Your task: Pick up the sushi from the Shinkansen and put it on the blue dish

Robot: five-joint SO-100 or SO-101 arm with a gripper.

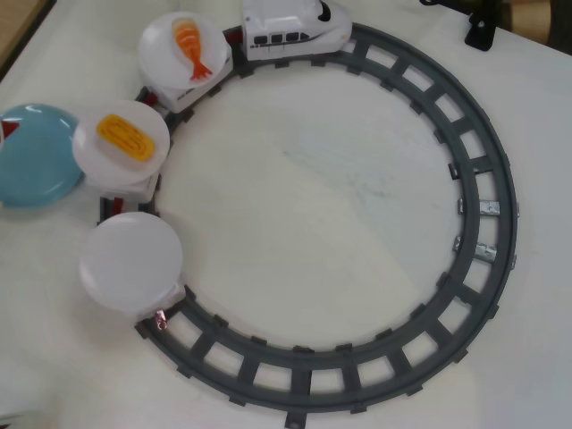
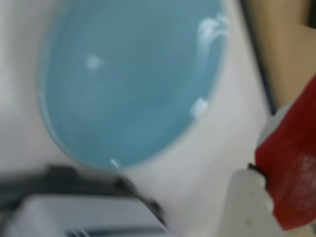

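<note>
Nearest the wrist camera, at the lower right of the wrist view, your gripper point(image 2: 276, 197) is clamped on the sushi point(image 2: 291, 168), a glossy red piece pinched against a white finger; in the overhead view only a red sliver point(image 1: 5, 130) shows at the counter's left edge. Just beyond lies the blue dish point(image 2: 133, 79), empty in the wrist view and close under the claw, blurred. In the overhead view this dish point(image 1: 34, 156) sits at the left edge, touching or overlapped by the white plate bearing the yellow egg piece point(image 1: 125, 137). Farther off, the Shinkansen point(image 1: 290, 27) stands at the top edge on the grey track point(image 1: 487, 206), pulling a shrimp piece, the yellow egg piece and one bare plate point(image 1: 130, 261). Risk: the sushi hangs near the dish's rim, so releasing now may drop it onto the counter; a low sweep could also nudge the neighbouring plate.
</note>
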